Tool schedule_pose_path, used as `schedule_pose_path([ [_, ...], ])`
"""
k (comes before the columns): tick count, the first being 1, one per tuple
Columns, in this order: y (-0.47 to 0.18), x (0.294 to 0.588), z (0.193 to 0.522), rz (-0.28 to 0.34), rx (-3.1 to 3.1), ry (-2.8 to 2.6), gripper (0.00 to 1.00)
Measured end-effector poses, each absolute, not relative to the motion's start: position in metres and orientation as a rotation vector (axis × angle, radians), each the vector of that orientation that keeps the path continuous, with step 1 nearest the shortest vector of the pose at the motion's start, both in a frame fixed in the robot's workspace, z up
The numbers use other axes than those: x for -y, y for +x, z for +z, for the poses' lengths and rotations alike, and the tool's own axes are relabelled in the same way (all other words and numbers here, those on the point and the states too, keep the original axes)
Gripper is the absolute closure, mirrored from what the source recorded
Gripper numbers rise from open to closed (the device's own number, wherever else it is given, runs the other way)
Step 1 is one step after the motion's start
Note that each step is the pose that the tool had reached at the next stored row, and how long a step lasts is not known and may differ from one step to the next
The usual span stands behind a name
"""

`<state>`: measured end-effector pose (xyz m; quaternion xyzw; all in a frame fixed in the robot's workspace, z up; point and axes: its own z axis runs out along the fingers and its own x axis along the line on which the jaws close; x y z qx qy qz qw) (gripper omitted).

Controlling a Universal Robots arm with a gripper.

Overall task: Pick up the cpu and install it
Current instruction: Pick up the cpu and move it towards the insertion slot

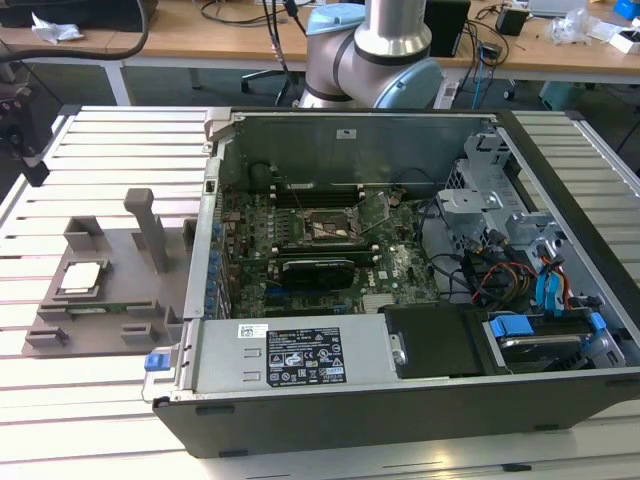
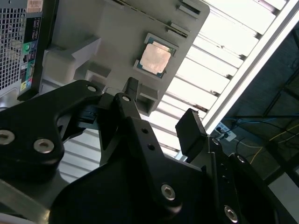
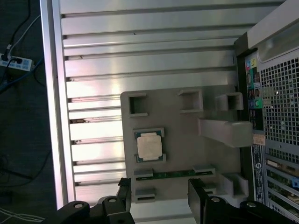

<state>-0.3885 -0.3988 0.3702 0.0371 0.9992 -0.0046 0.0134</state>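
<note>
Plainly, the end effector (image 3: 161,189) hung partly open and empty above the grey tray (image 3: 180,140), the square cpu (image 3: 149,146) lying flat there, slightly ahead of its fingertips.

your silver-grey arm (image 1: 392,35) wore pale blue joint caps (image 1: 334,19); its matte black gripper (image 2: 161,105) carried round silver screws (image 2: 43,145).

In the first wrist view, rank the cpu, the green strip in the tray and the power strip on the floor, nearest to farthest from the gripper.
From the open gripper:
1. The green strip, in the tray edge next to the gripper.
2. The cpu, in its tray pocket just beyond the strip.
3. The power strip, down off the table.
</note>
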Motion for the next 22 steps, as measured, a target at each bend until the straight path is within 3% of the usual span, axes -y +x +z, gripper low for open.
schedule_pose_path([
  [22, -0.3885, 0.3988, 0.3606, -0.014, -3.112, 0.116, 0.40],
])
